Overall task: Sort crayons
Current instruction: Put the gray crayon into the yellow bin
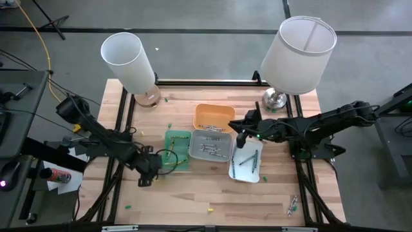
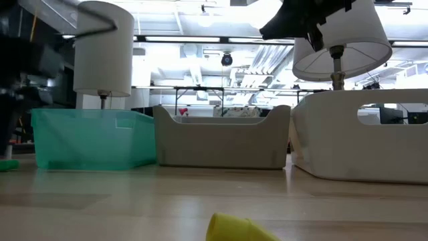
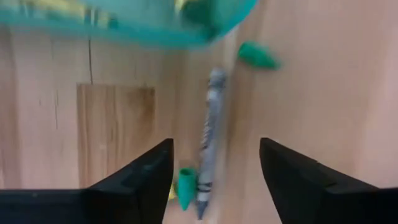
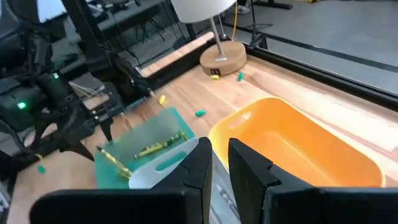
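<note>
My left gripper (image 1: 149, 173) is open, low over the table just left of the green tray (image 1: 177, 149). In its wrist view a grey crayon (image 3: 210, 143) lies flat on the wood between the spread fingers, untouched. A green stub (image 3: 185, 186) lies beside the crayon and a green piece (image 3: 258, 56) lies farther off. My right gripper (image 1: 241, 129) hovers beside the orange tray (image 4: 298, 149). Its fingers (image 4: 217, 168) are almost together and nothing shows between them. Yellow-green crayons (image 4: 158, 148) lie in the green tray.
A white tray (image 1: 246, 161) holding dark crayons lies right of the grey tray. Two lamps (image 1: 129, 61) (image 1: 299, 51) stand at the back. Loose crayons lie near the front edge (image 1: 209, 209) (image 1: 293, 205) (image 1: 129, 207). A yellow piece (image 2: 234, 229) lies close to the low camera.
</note>
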Motion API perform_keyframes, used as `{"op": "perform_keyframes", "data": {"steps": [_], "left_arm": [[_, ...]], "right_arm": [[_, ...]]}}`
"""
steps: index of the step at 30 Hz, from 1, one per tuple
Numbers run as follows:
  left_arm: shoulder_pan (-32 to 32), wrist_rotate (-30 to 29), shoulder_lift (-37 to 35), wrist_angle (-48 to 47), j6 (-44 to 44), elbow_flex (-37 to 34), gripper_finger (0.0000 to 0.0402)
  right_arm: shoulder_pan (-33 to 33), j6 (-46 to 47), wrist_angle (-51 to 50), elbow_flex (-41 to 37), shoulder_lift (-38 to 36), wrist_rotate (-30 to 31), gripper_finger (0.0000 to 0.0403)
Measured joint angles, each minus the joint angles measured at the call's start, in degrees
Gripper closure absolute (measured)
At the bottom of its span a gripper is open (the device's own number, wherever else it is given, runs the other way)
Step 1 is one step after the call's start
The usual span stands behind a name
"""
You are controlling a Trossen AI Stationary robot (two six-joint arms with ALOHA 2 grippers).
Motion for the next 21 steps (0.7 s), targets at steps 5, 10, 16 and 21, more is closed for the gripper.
{"op": "perform_keyframes", "data": {"steps": [5, 10, 16, 21], "left_arm": [[0.0, 0.0, 6.3, 0.1, -0.5, 0.5, 0.0174], [-0.1, -0.3, 8.2, -0.5, -1.3, 1.0, 0.0204], [0.0, 1.2, 8.5, -1.3, -1.8, 1.1, 0.0359], [-0.2, 3.2, 8.6, -2.5, -4.4, 2.7, 0.0391]], "right_arm": [[0.0, -1.5, -1.7, 0.0, 0.0, 0.0, 0.0355], [0.0, -3.4, -2.8, 0.0, 0.0, 0.0, 0.0355], [0.0, -4.0, -3.7, 0.0, 0.0, 0.0, 0.0355], [0.0, -4.0, -4.9, 0.0, 0.0, 0.0, 0.0355]]}}
